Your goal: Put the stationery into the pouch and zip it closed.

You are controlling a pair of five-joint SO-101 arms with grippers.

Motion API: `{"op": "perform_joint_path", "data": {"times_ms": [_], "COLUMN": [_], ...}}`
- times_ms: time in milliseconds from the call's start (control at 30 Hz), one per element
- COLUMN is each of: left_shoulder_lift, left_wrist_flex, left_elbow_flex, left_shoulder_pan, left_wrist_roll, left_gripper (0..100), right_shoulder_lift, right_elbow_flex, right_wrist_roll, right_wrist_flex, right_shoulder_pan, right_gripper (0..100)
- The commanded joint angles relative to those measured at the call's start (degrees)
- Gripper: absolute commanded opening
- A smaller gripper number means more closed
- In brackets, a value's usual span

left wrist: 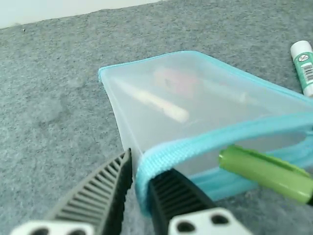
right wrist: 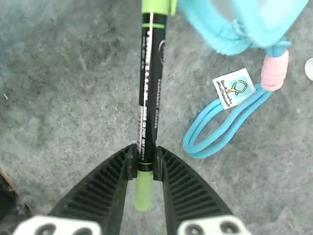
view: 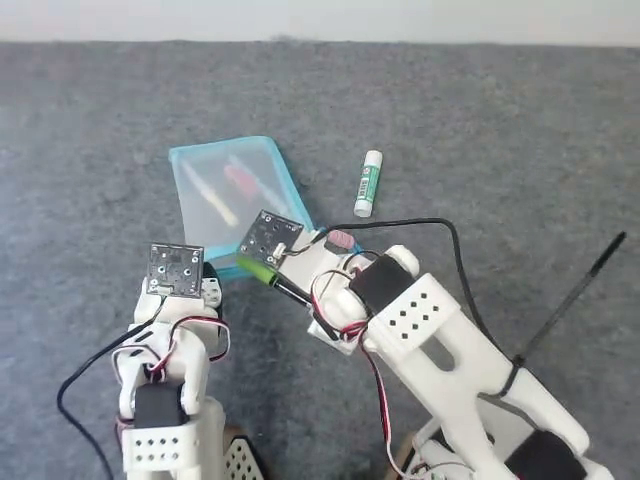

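The translucent pouch (view: 228, 188) with a cyan zipper edge lies on the grey carpet; a cream pen (left wrist: 157, 103) and a reddish item (left wrist: 176, 81) lie inside. My left gripper (left wrist: 140, 190) is shut on the zipper edge (left wrist: 161, 157) at the pouch's open near end. My right gripper (right wrist: 145, 164) is shut on a black marker with a green cap (right wrist: 149, 93). The marker's green tip (left wrist: 264, 171) points at the pouch mouth (right wrist: 230, 27). In the high view the marker (view: 268, 276) lies between the two arms, just outside the opening. A white and green glue stick (view: 368, 183) lies to the right of the pouch.
The pouch's blue strap loop (right wrist: 219, 125) with a pink bead (right wrist: 275, 69) and a white tag (right wrist: 233, 88) lies on the carpet beside the marker. A black cable (view: 455, 262) runs over the right arm. A thin black cable tie sticks out from the right arm.
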State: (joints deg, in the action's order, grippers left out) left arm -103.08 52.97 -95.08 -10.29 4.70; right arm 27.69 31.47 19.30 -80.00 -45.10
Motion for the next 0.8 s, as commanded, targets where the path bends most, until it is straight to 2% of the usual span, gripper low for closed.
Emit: {"op": "perform_joint_path", "data": {"times_ms": [0,133,633,767], "left_shoulder_lift": [-0.1,-0.1,-0.1,-0.1], "left_wrist_flex": [-2.1,-2.0,-1.8,-1.8], "left_elbow_flex": [0.7,0.7,0.7,0.7], "left_shoulder_pan": [0.4,0.4,0.4,0.4], "left_wrist_roll": [0.7,0.7,0.7,0.7], "left_gripper": [1,1,1,1], "right_shoulder_lift": [0.4,-1.7,-30.5,-35.1], "right_elbow_flex": [-5.8,-10.5,-39.7,-46.2], "right_wrist_roll": [-1.7,-5.1,-5.7,-9.2], "right_wrist_flex": [0.7,0.7,-1.9,-2.2], "right_shoulder_pan": [0.7,0.7,0.5,0.7], "right_gripper": [0.7,0.7,0.9,0.9]}}
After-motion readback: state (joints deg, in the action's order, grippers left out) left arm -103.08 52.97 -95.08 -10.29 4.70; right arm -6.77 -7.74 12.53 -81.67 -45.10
